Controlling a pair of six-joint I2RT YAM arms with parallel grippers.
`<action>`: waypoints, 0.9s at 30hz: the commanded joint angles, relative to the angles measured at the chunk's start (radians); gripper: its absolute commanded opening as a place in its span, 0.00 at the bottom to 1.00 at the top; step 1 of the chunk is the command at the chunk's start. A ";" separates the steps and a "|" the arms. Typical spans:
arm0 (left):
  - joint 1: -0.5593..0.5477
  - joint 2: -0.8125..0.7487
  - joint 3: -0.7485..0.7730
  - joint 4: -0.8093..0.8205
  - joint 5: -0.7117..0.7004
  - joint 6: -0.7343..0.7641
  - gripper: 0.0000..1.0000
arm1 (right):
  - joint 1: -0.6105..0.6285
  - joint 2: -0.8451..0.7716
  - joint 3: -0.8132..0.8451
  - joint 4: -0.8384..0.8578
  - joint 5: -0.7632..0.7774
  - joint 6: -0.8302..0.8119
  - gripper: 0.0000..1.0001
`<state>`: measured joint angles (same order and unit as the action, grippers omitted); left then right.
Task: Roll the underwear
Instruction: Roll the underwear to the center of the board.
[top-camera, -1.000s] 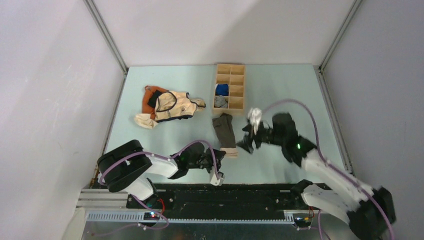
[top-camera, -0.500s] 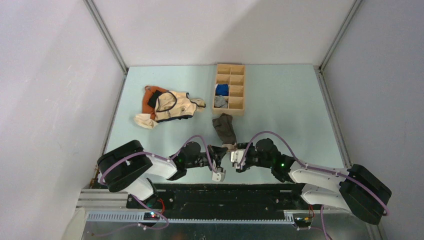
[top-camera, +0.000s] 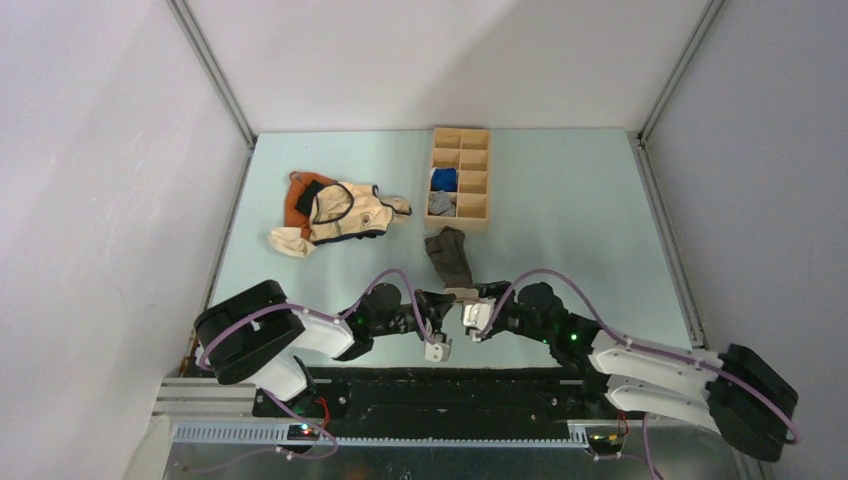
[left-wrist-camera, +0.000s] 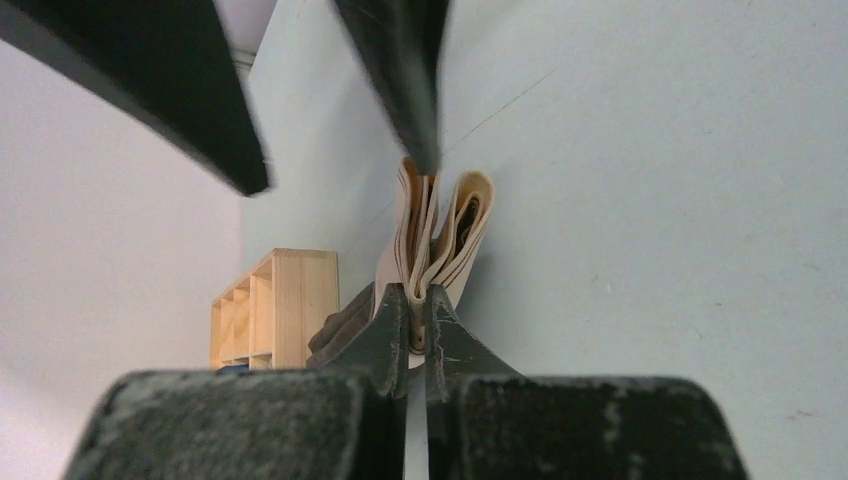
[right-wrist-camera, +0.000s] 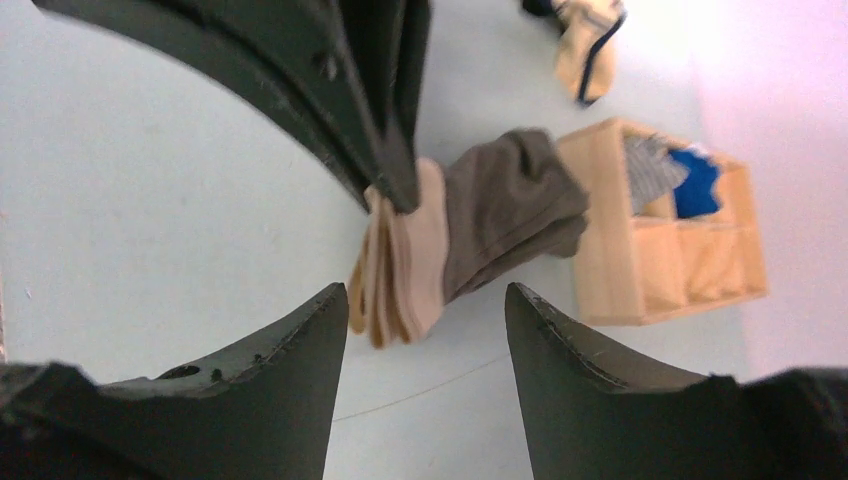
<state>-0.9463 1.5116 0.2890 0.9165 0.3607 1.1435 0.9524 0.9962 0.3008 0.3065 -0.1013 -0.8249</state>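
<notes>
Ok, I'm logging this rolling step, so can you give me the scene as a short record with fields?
underwear: folded into a narrow strip on the table, waistband end towards the arms
left end effector: shut on the waistband
right end effector: open, close to the waistband, gripping nothing
wooden box: beyond the underwear, holds a blue roll and a grey roll
cream-and-orange garment: left of the box, untouched

Both arms reach low and inward, wrists meeting at centre, near side. Left gripper (left-wrist-camera: 408, 305) pinched tight on underwear (top-camera: 450, 258). Right gripper (right-wrist-camera: 427, 300) spread, empty.
</notes>
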 joint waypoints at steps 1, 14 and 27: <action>0.002 -0.027 0.001 0.023 0.007 -0.008 0.00 | 0.006 -0.135 0.012 -0.058 -0.069 -0.021 0.63; 0.003 -0.051 -0.010 0.078 -0.028 -0.033 0.00 | -0.023 0.158 0.018 0.204 -0.046 0.011 0.59; 0.004 -0.072 -0.016 0.091 -0.047 -0.084 0.00 | -0.041 0.274 0.020 0.304 -0.028 -0.029 0.43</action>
<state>-0.9463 1.4746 0.2871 0.9401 0.3206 1.0946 0.9241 1.2449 0.3012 0.5213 -0.1387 -0.8295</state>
